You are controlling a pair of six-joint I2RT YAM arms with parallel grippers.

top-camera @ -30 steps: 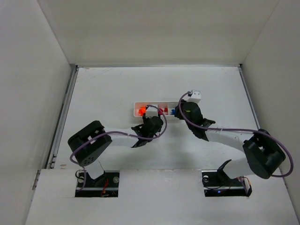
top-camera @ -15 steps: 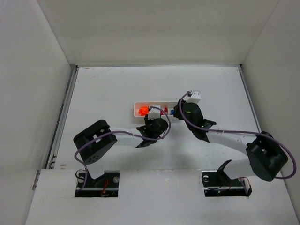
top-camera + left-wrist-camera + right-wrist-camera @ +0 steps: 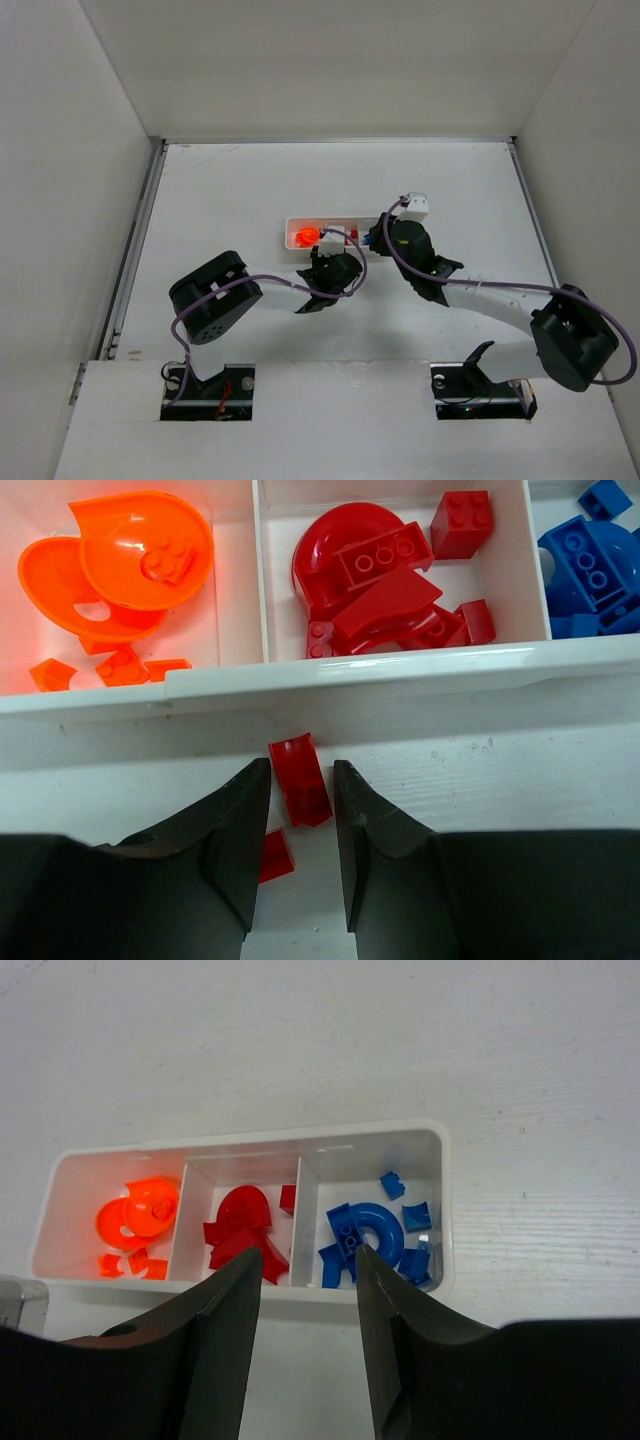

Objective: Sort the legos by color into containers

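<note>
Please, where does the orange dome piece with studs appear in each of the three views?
Top external: orange dome, a glowing spot at the left end of the white tray.
Left wrist: orange dome in the upper left corner, left compartment.
Right wrist: orange dome left of centre, left compartment.
Shared landmark: the white tray, with red pieces in its middle compartment.

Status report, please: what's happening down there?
Left gripper part open around red curved lego just outside tray. Right gripper open, empty, at tray. Second red piece loose nearby; nothing blocking.

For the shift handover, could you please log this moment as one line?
left gripper: part open around red curved lego, outside tray | right gripper: open, empty, over blue compartment | loose: small red lego
</note>
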